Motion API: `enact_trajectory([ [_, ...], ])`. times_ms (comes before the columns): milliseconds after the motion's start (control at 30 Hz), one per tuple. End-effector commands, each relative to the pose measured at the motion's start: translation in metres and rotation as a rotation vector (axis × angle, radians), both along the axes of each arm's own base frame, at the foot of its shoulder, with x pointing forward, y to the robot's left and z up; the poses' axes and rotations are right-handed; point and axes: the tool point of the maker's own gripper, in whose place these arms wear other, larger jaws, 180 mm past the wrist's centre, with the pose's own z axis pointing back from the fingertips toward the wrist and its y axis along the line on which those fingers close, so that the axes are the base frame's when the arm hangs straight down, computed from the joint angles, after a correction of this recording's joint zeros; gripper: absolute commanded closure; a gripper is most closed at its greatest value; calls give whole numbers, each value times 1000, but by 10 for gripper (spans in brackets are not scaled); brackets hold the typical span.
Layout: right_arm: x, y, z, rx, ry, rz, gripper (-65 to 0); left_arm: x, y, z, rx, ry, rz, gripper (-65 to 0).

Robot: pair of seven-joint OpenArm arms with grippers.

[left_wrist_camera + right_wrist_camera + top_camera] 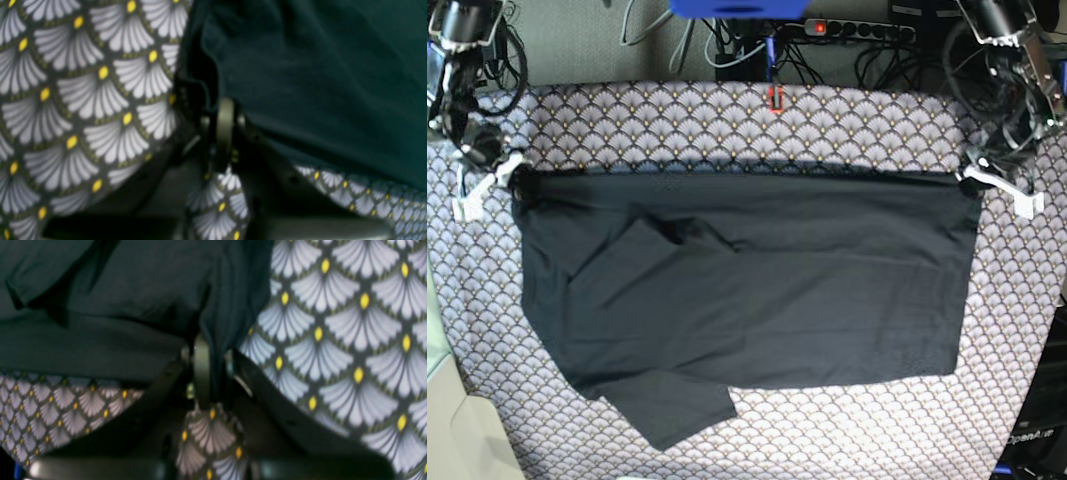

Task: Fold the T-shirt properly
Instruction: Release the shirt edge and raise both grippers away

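Both grippers are pinching the shirt (747, 290): the left gripper (972, 178) has its far corner by the table's right edge, the right gripper (512, 180) the opposite far corner. The top hem is pulled taut between them, and the rest is spread over the tablecloth (727, 120).

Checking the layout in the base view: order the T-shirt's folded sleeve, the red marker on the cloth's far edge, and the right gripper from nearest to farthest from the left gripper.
From the left gripper:
1. Red marker, far edge, middle.
2. Folded sleeve, on the T-shirt, the view's left half.
3. Right gripper, opposite corner.
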Motion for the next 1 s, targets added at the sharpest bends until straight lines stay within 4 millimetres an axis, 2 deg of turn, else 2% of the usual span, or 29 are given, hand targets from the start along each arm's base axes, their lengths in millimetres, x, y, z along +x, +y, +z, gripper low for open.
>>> enact_trajectory([
  [0,-20,-8,-12,-53,89,25,0,1,13,11,41,-18,7,0],
  [67,-34,-5,-21,-44,119,22,0,-5,12,10,50,-11,1,0],
  [300,-62,2,-31,-16,113,-13,0,-9,12,9,52,-1,-3,0],
  [367,-70,9,-27,-14,85,-9,0,-9,10,9,51,-4,-11,0],
  [533,-82,31,-5,-20,0,19,0,-9,-10,6,32,-25,-101,0],
  [633,-87,38,4,-27,-16,39,0,-22,-12,0,25,-8,-103,0],
  [767,-89,38,5,-30,-17,40,0,-36,-12,-7,24,21,-109,0],
  [867,-88,25,11,-50,-31,7,0,-42,-11,-5,39,17,-109,0],
  [967,-88,17,13,-62,-36,-12,0,-52,4,4,80,3,-79,0],
])
